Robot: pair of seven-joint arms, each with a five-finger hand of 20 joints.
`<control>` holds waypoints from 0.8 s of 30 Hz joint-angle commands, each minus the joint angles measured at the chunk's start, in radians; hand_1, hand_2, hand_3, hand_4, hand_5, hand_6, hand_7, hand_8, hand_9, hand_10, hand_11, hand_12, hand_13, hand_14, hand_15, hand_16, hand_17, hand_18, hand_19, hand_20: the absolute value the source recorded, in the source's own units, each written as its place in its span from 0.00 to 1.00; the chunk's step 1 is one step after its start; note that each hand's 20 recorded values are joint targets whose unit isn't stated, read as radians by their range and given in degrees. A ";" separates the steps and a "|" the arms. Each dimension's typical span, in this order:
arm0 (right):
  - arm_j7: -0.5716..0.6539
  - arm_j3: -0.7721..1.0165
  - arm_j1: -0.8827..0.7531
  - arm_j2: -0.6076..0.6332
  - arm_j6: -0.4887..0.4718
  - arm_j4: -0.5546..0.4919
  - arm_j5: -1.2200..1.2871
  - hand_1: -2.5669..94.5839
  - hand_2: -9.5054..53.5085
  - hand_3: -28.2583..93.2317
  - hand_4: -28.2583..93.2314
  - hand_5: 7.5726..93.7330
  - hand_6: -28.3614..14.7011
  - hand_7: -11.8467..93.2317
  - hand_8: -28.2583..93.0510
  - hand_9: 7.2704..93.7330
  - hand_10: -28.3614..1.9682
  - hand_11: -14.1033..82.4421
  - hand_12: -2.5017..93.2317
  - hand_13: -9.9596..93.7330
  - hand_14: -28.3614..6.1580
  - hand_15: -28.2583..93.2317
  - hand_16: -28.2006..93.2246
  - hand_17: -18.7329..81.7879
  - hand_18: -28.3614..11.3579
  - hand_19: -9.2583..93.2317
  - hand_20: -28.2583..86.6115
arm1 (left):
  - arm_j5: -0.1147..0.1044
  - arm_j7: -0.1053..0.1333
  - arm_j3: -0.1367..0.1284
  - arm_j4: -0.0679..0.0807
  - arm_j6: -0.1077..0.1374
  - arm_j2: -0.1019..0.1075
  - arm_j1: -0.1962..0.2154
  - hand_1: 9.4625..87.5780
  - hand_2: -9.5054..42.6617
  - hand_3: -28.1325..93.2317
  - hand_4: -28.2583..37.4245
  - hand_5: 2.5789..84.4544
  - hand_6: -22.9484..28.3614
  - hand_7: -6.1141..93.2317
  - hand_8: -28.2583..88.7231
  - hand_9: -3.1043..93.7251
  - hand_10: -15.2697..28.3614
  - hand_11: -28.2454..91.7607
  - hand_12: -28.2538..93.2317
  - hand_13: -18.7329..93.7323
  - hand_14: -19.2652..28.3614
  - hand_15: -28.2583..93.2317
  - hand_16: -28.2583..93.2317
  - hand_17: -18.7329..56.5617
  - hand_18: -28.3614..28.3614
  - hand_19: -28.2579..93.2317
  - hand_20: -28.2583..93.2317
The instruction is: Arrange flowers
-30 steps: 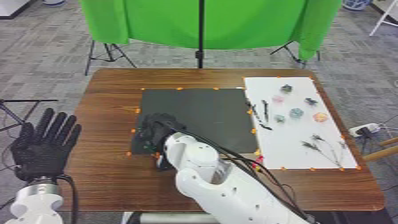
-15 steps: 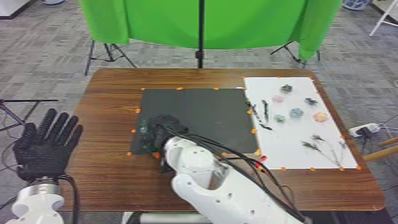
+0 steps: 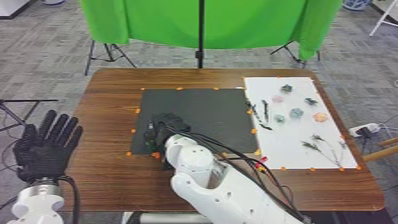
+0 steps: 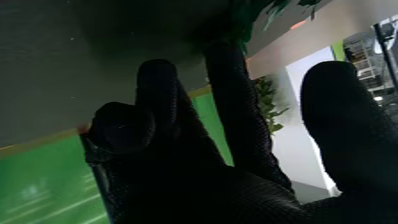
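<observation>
Honestly we're pretty early in this one, I'd guess. We've got some dark green leaves (image 4: 277,7) by the near left part of the black mat (image 3: 209,107), and that looks like about all we've arranged. Still to go: the flower heads (image 3: 296,113) and the thin stems (image 3: 338,155), all on the white sheet (image 3: 266,83) just right of the mat, plus the dark twigs (image 3: 265,109) along its right edge.

Our right hand (image 3: 171,122) is over the mat's left half, thumb apart from the fingers and not closed round anything; can't tell if a fingertip touches the leaves. Our left hand (image 3: 46,145) is flat open, left of the mat past the counter (image 3: 107,107).

Compared with a second ago, our right hand has shifted slightly right over the mat, so more of the leaves show. The flower heads and stems haven't budged.
</observation>
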 commanded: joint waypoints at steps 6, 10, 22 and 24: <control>-0.003 0.007 -0.001 0.031 0.013 -0.027 0.041 0.24 0.23 0.90 0.06 0.66 0.54 0.23 0.13 0.31 0.04 0.37 0.19 0.36 0.00 0.93 0.34 0.47 0.02 1.00 0.82 | 0.001 -0.002 -0.010 0.005 -0.007 -0.025 0.031 0.20 0.51 0.87 0.00 0.47 0.61 0.15 0.16 0.41 0.70 0.39 0.31 0.41 0.73 0.49 0.18 0.16 0.73 0.51 0.33; 0.024 0.013 -0.013 0.029 0.109 -0.050 0.094 0.26 0.22 0.90 0.06 0.66 0.56 0.24 0.13 0.32 0.05 0.37 0.19 0.37 0.01 0.93 0.34 0.47 0.02 1.00 0.82 | -0.011 -0.007 -0.023 -0.006 -0.007 -0.026 0.061 0.20 0.51 0.87 0.00 0.47 0.61 0.15 0.16 0.41 0.70 0.39 0.31 0.41 0.73 0.49 0.18 0.16 0.73 0.51 0.33; 0.011 0.070 -0.047 0.083 0.151 -0.176 0.176 0.27 0.18 0.91 0.05 0.67 0.57 0.26 0.13 0.35 0.05 0.38 0.19 0.40 0.03 0.92 0.33 0.48 0.00 1.00 0.82 | -0.007 -0.014 -0.031 -0.011 0.006 -0.050 0.077 0.20 0.51 0.87 0.00 0.47 0.61 0.15 0.16 0.41 0.70 0.39 0.31 0.41 0.73 0.48 0.18 0.16 0.73 0.51 0.33; 0.019 0.088 -0.046 0.088 0.144 -0.174 0.167 0.27 0.18 0.91 0.05 0.67 0.56 0.26 0.13 0.36 0.05 0.38 0.19 0.40 0.03 0.92 0.33 0.48 0.00 1.00 0.82 | -0.009 -0.011 -0.034 -0.014 0.009 -0.049 0.084 0.20 0.51 0.87 0.00 0.47 0.61 0.15 0.16 0.41 0.70 0.39 0.31 0.41 0.73 0.48 0.18 0.16 0.73 0.51 0.33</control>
